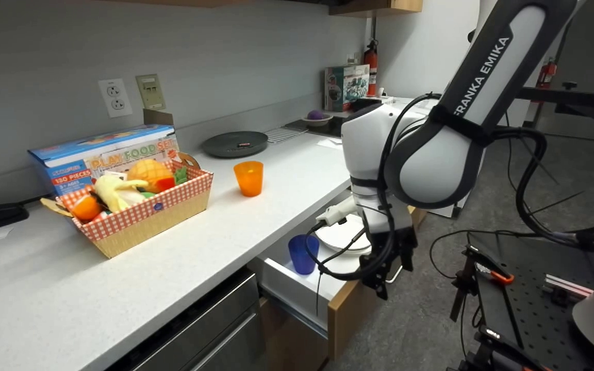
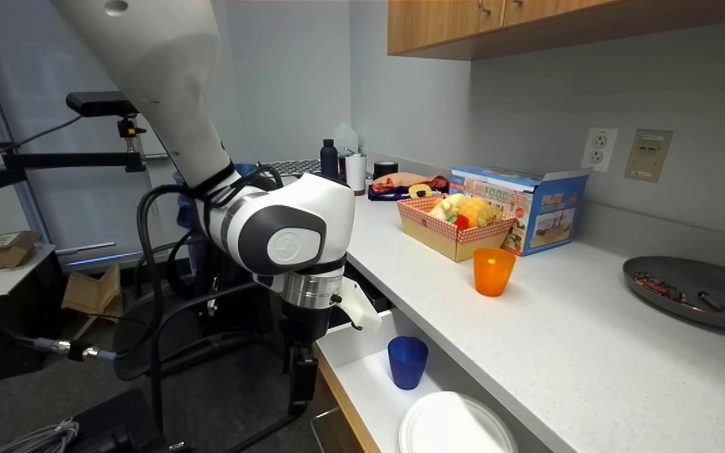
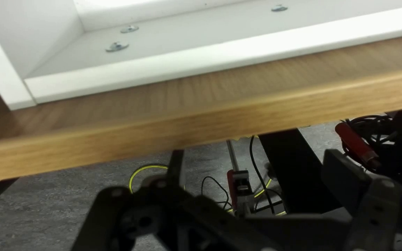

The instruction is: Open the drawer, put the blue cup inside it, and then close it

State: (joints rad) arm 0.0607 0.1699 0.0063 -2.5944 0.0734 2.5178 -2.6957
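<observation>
The drawer stands pulled out, its light wood front (image 1: 351, 317) and white interior showing in both exterior views. Inside, the blue cup (image 2: 408, 363) rests upright on the drawer's floor, beside white plates; in an exterior view a black cable passes in front of the cup (image 1: 299, 257). My gripper (image 1: 395, 281) points down just outside the drawer front, near the bar handle (image 2: 318, 430). In the wrist view the gripper (image 3: 258, 170) is wide open with nothing between its fingers, and the drawer's front edge (image 3: 201, 130) crosses above them. There, the cup is out of view.
White plates (image 2: 457, 428) lie in the drawer. On the counter (image 1: 297, 180) above are an orange cup (image 1: 249, 179), a play-food basket (image 1: 152, 219), a box and a dark pan (image 1: 235, 145). A black table (image 1: 539, 288) with clamps stands near the drawer front.
</observation>
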